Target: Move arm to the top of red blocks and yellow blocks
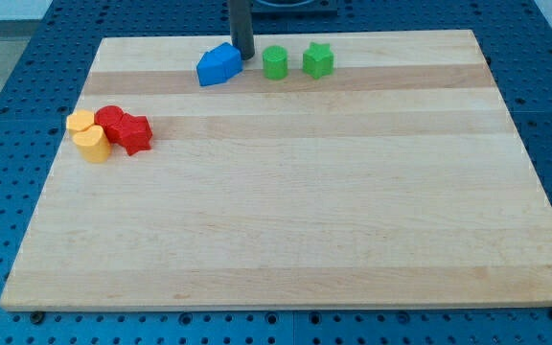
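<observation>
Currently resting: tip [243, 57] at far edge of pale wooden worktop [286, 211], touching blue pentagonal block [218, 65]; no hand visible. Clustered far left, touching: two red blocks [123, 128], two yellow blocks, a hexagon and a heart. Right of tip: green cylinder [274, 63], green star block [317, 60].

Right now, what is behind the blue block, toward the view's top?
My tip stands just behind the blue block, at its upper right corner, close to it or touching. The block may cover a bit of the board there; nothing else shows.
</observation>
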